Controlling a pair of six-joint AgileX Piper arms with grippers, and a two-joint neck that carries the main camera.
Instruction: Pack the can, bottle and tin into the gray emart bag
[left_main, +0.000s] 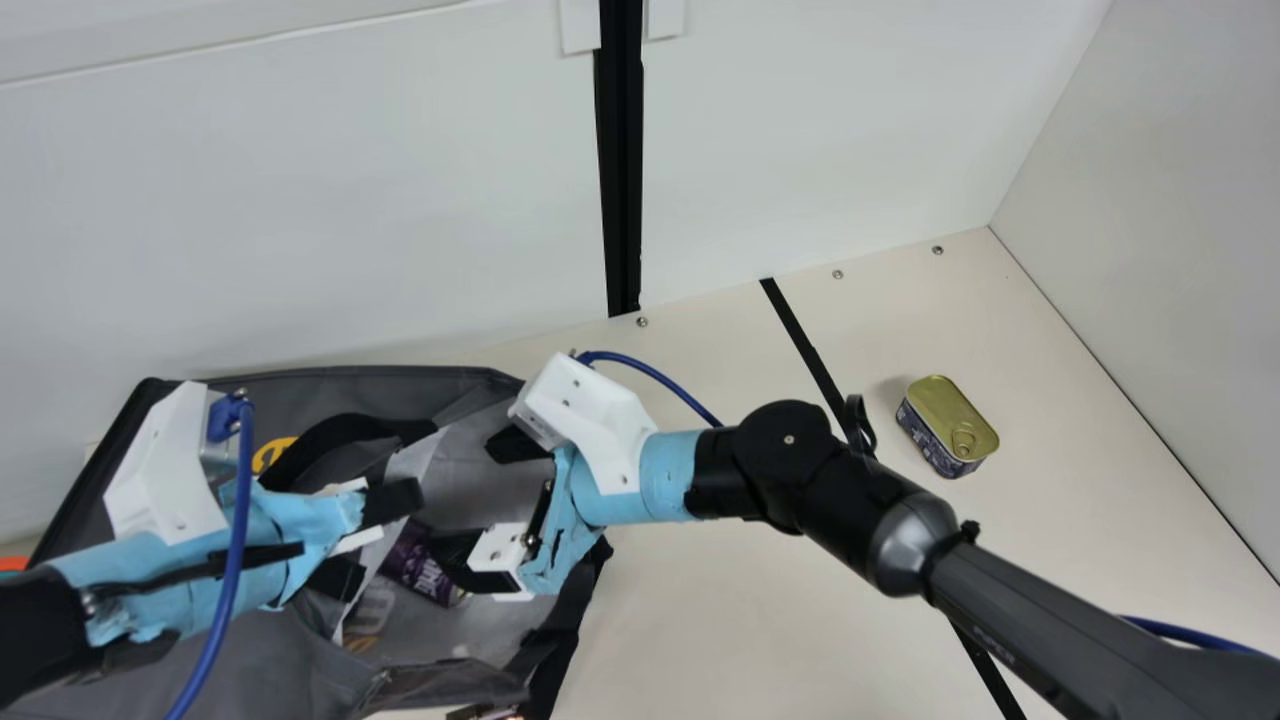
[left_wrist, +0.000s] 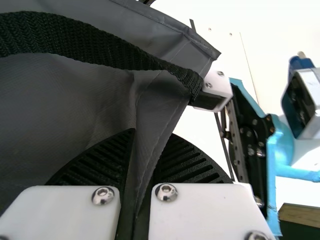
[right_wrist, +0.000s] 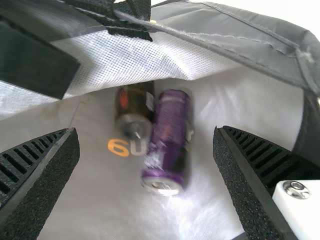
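Observation:
My left gripper (left_main: 368, 538) is at the gray bag (left_main: 300, 655); in the left wrist view the gripper (left_wrist: 135, 200) pinches a fold of the bag's fabric (left_wrist: 155, 115) between ribbed fingers. My right gripper (left_main: 482, 505) is over the bag's opening, and the right wrist view has the gripper (right_wrist: 146, 145) wide apart with nothing held. Below it, a purple can (right_wrist: 167, 140) lies inside the bag beside a dark bottle (right_wrist: 134, 110), on the pale lining. The can (left_main: 420, 568) also shows between the grippers. On the table at the right stands the tin (left_main: 948, 425), gold lid up.
A black strap handle (left_main: 335, 440) arches over the bag's far side. The table (left_main: 680, 610) extends rightward from the bag, crossed by a black strip (left_main: 805, 345). White walls (left_main: 350, 200) border the back and right. My right forearm spans the table in front of the tin.

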